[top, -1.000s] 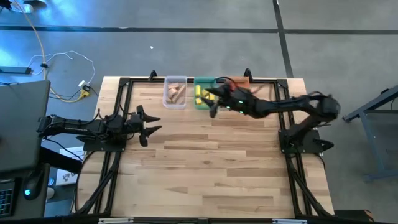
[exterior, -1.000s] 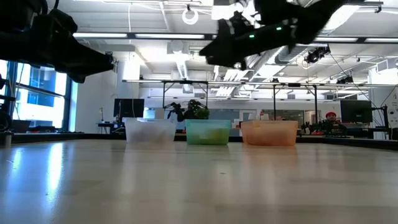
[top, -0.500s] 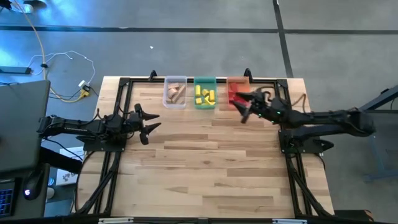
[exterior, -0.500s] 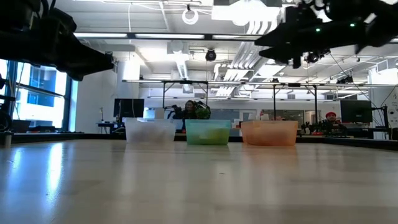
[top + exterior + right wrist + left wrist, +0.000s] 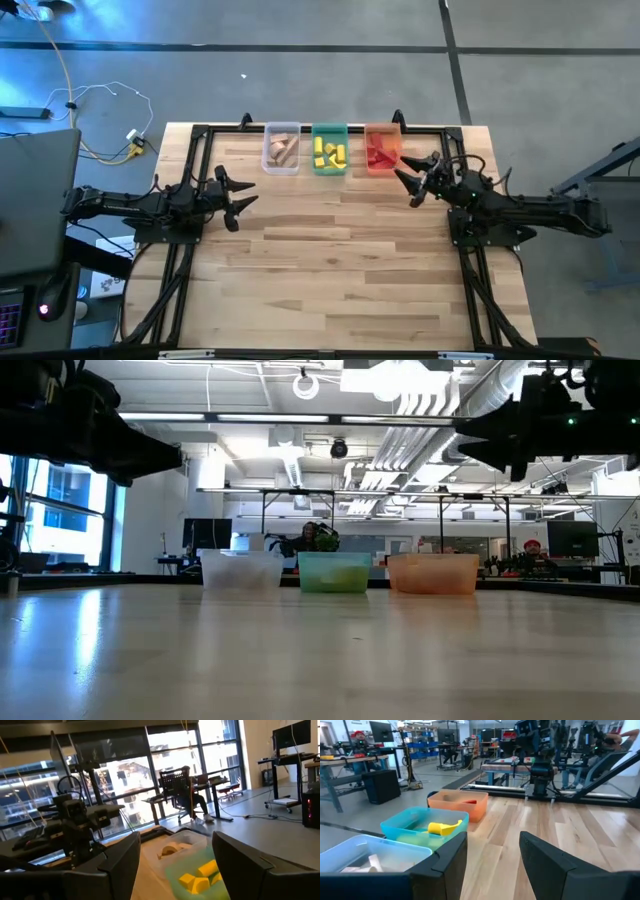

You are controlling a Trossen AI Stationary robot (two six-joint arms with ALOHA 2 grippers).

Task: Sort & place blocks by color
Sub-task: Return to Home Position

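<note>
The blocks [image 5: 328, 152] lie sorted by colour in three bins [image 5: 281, 171] at the far edge of the table [image 5: 330, 270], with the right gripper [image 5: 412, 185] near the orange bin [image 5: 383, 130] and the left gripper [image 5: 236, 196] at its own side, both spread open and empty.

Open-plan robotics lab: exposed ceiling ducts [image 5: 440, 405] running across the low view's top; monitor [image 5: 573, 538] standing at its right edge; workbenches [image 5: 350, 761] standing upper left in left wrist view; office chair [image 5: 176, 782] sitting before tall windows [image 5: 125, 770].

Grey floor [image 5: 300, 60], tall windows [image 5: 165, 750] (daylight outside), ceiling strip lights [image 5: 250, 417].
</note>
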